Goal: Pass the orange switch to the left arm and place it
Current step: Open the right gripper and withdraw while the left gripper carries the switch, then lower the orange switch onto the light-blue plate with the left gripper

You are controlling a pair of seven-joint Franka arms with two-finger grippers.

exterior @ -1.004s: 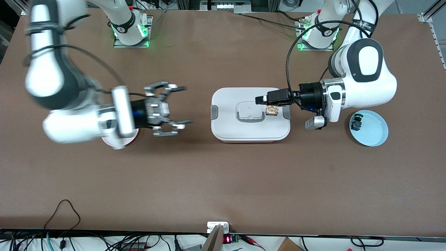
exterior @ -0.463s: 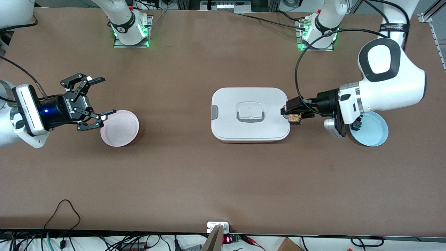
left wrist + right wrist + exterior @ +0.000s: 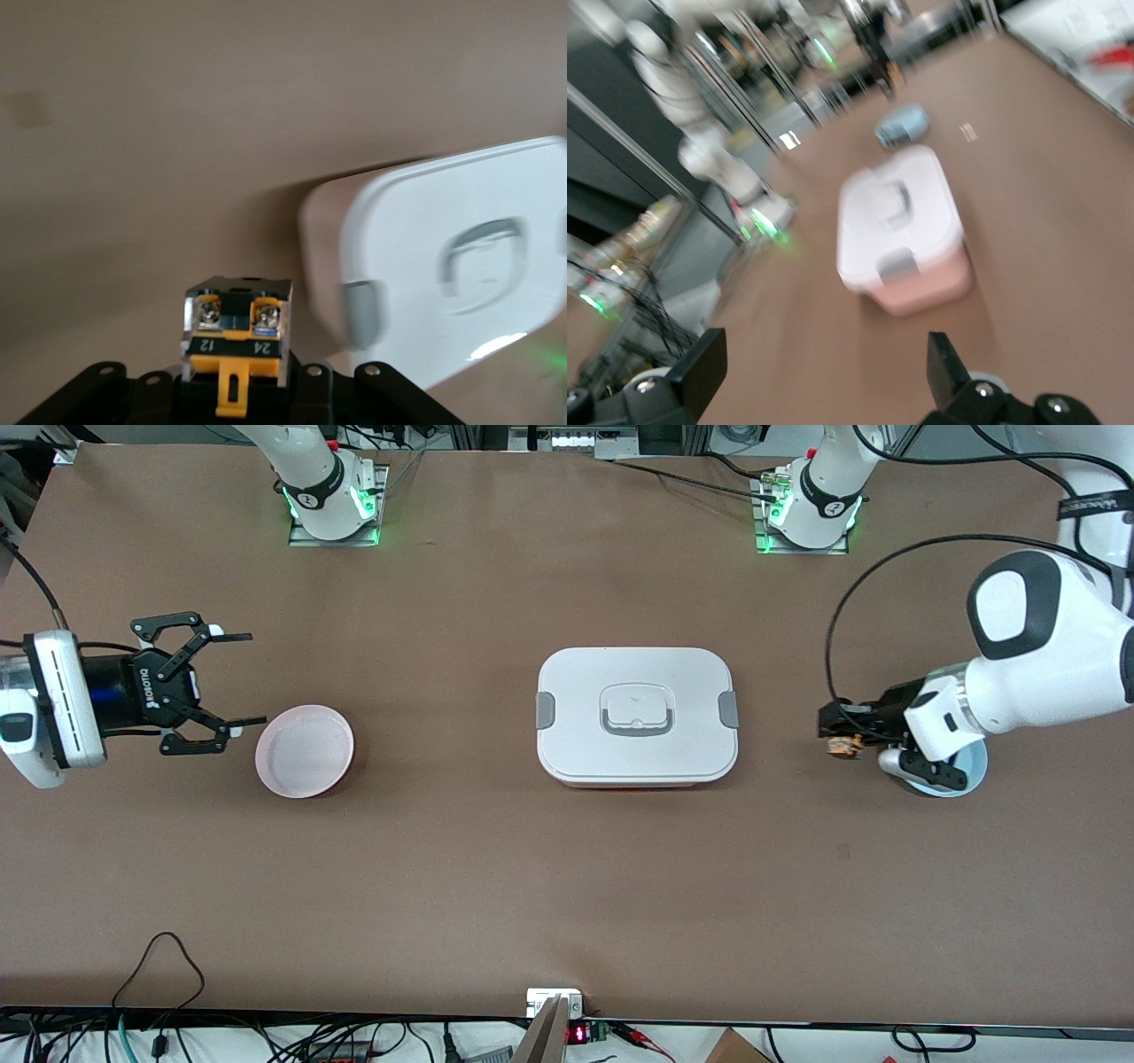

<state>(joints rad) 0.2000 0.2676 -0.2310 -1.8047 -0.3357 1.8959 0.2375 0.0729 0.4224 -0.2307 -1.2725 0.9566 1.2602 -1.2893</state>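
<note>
Brown worktop [image 3: 567,886] carries the box [image 3: 636,713]; beside it, left gripper [image 3: 837,731] fingers clamp the orange switch [image 3: 842,746], seemingly light, rigid, best pinched across its body, while right gripper [image 3: 208,684] waits agape.

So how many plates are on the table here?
2. The pink plate lies toward the right arm's end, beside the open right gripper. The blue plate lies toward the left arm's end, mostly hidden under the left arm's wrist.
</note>
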